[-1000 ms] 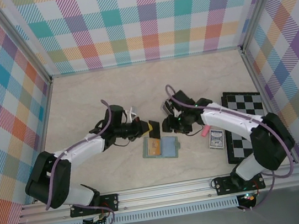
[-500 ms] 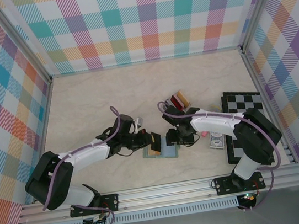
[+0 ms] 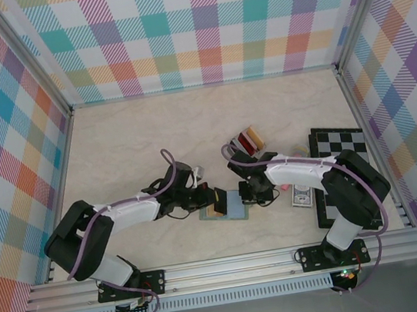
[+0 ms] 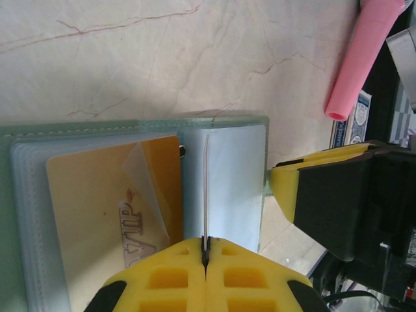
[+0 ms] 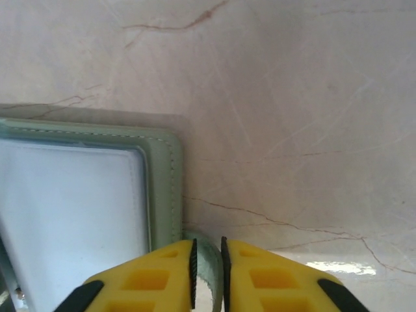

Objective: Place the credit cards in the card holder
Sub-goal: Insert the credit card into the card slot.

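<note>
Left wrist view: the left gripper (image 4: 205, 252) is clamped on a thin card (image 4: 205, 188) standing on edge. Its edge runs 12 to 6 along the fold of the open card holder (image 4: 234, 195), which lies flat with its long axis 9 to 3. At 3 o'clock the right gripper (image 5: 207, 252) crowds the holder's edge, closing on its green tab (image 5: 209, 273). A pink stick (image 4: 364, 58) sits at 1 o'clock, and bare table (image 4: 130, 58) lies open toward 12.
</note>
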